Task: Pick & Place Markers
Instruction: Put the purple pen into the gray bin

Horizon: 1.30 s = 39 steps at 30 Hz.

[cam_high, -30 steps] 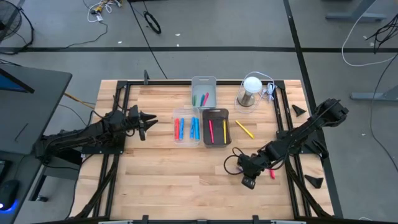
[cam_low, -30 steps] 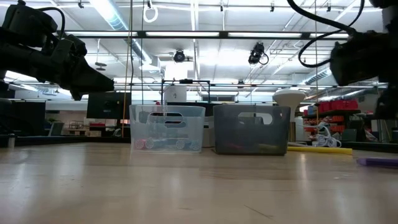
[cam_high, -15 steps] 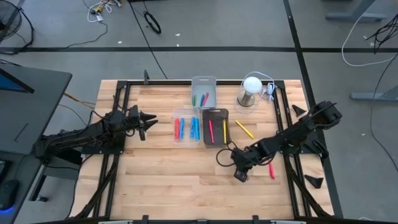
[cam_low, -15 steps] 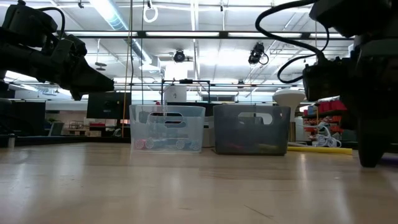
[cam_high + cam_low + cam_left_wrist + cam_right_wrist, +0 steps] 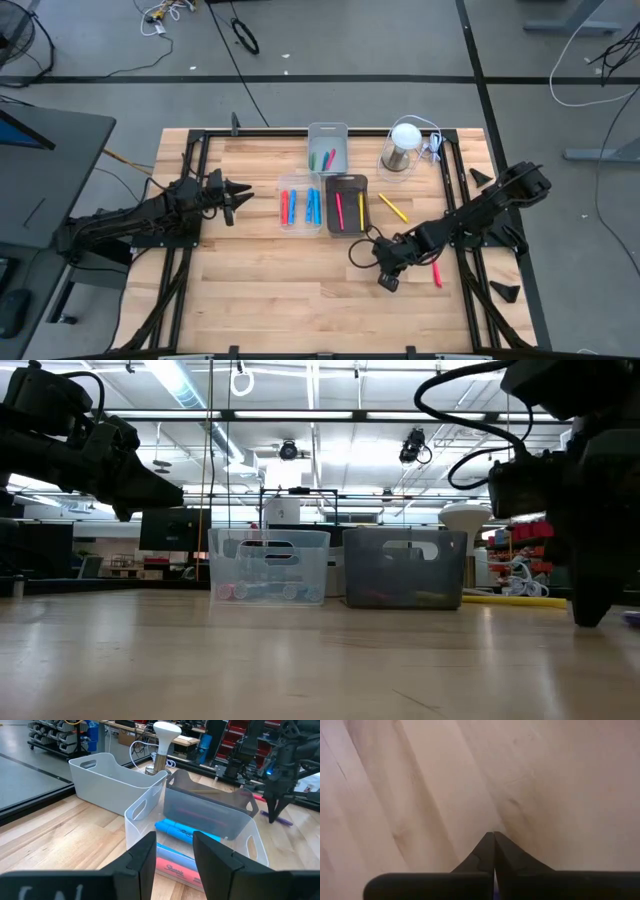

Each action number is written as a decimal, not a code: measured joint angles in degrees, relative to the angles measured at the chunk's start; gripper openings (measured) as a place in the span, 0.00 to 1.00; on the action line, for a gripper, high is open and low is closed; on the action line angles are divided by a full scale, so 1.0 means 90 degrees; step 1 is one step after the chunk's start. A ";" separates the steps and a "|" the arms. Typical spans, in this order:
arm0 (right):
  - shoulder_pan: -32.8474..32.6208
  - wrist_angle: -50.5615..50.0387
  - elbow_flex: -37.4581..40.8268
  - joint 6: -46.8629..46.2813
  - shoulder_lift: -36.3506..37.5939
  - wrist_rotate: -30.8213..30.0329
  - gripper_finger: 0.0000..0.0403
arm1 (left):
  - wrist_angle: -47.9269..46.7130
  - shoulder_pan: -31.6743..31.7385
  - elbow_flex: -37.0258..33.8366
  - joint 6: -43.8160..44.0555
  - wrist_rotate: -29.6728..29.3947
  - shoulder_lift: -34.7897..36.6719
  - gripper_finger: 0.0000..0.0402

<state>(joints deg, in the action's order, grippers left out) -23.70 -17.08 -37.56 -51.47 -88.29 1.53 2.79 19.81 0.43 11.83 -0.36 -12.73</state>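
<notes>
My right gripper (image 5: 388, 284) points straight down at the bare wood in front of the dark bin (image 5: 347, 203), fingers shut, tips at the table surface (image 5: 494, 834). A purple marker (image 5: 283, 820) lies on the table just beside those tips. A red marker (image 5: 436, 275) lies to its right, and a yellow marker (image 5: 393, 208) lies beside the dark bin. More markers lie in the clear bin (image 5: 300, 206), the dark bin and the light bin (image 5: 328, 148). My left gripper (image 5: 172, 855) waits open, left of the clear bin. My right gripper's shut fingertips (image 5: 588, 622) come from above and stand at the wooden table top. Whether they touch the wood or the purple marker beside them cannot be told.
A white dome lamp (image 5: 403, 140) with a cable stands at the far right, behind the dark bin. The three bins sit together in the table's far middle. Bare wood stretches along the near half of the table (image 5: 280, 300).
My right gripper has come down from just above the table until its shut tips stand at the wood. Meanwhile it has shifted a little toward the table's left and far edges, away from the red marker. The left arm has kept still.
</notes>
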 joint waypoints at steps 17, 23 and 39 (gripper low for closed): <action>0.0019 -0.0810 -0.0237 0.5665 0.0571 0.0902 0.16 | 0.0000 -0.0002 0.0002 0.0000 0.0000 0.0000 0.34; 0.0019 -0.0787 -0.0535 0.7388 0.0668 0.0935 0.29 | 0.0015 -0.0002 0.0000 0.0000 0.0000 0.0000 0.34; -0.0021 -0.1482 -0.0340 0.9013 0.0656 0.0929 0.40 | 0.0002 -0.0005 0.0001 0.0000 0.0000 0.0000 0.34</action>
<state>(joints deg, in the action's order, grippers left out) -23.89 -30.42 -40.62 29.65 -82.39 9.89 2.81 19.77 0.44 11.84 -0.36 -12.73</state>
